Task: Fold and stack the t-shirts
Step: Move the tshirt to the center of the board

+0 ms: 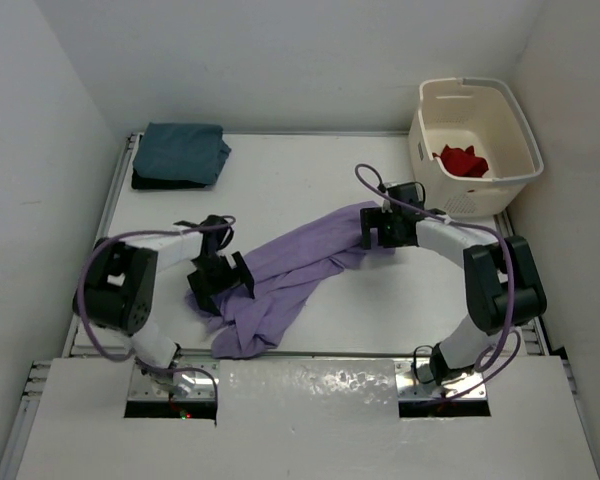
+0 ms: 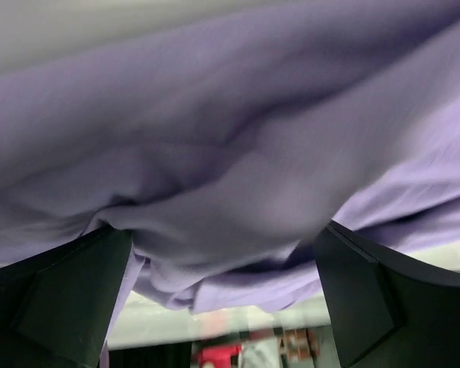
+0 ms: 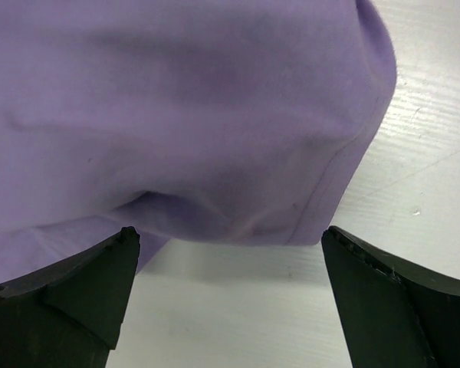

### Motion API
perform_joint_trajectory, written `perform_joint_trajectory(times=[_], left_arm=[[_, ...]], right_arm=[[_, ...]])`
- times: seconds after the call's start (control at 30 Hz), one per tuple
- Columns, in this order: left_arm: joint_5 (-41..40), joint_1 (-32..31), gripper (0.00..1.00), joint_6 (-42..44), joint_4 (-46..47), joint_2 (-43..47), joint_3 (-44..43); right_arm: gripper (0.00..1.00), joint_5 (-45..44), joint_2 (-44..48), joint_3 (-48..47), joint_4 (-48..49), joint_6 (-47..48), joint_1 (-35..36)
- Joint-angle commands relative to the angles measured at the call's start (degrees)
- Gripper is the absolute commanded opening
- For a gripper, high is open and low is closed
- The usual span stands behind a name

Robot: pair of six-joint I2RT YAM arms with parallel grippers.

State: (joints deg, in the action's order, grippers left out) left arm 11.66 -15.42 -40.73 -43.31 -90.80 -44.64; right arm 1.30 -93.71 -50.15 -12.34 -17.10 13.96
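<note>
From above, the lavender shirt (image 1: pixel 290 275) lies rumpled in a diagonal band on the tabletop (image 1: pixel 310 190). One end is at the left jaws and the other at the right jaws, likely so each can take an end and spread it flat. In the left wrist view the jaws are spread wide with cloth bunched between them, perhaps brushing their inner faces; the blur leaves that unsure. In the right wrist view the jaws are spread, with a hemmed corner just ahead between them and nothing pinched.

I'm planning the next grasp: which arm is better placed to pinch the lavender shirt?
Left. The open left gripper has lavender shirt folds bunched between its jaws; the open right gripper only reaches the hem.
</note>
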Motion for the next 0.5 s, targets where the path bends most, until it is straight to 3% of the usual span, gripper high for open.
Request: perform_joint_trajectory(times=[0.0, 0.1, 0.17, 0.27, 0.47], left_arm=[[-6.03, -0.31, 1.0, 4.34, 21.16, -9.2, -6.66], [-9.09, -0.05, 1.0, 6.98, 17.51, -15.71, -20.42], [-9.56, -0.14, 1.0, 8.29, 15.46, -16.34, -25.12], [-10.86, -0.14, 1.0, 9.79, 13.61, -10.99, -26.02], [-24.12, -0.05, 1.0, 5.5, 2.72, 1.76, -22.16]], right_arm=[[0.99, -3.49, -1.38, -3.72, 2.32, -0.74, -0.77], [0.99, -2.54, -3.05, -6.26, 3.46, -1.52, -2.79], [0.99, -1.57, -3.85, -7.76, 3.11, -1.18, -3.76], [0.99, -1.56, -3.06, -8.65, 2.15, 0.75, -3.85], [0.99, -0.16, 0.1, -7.07, 1.09, 1.29, -3.76]])
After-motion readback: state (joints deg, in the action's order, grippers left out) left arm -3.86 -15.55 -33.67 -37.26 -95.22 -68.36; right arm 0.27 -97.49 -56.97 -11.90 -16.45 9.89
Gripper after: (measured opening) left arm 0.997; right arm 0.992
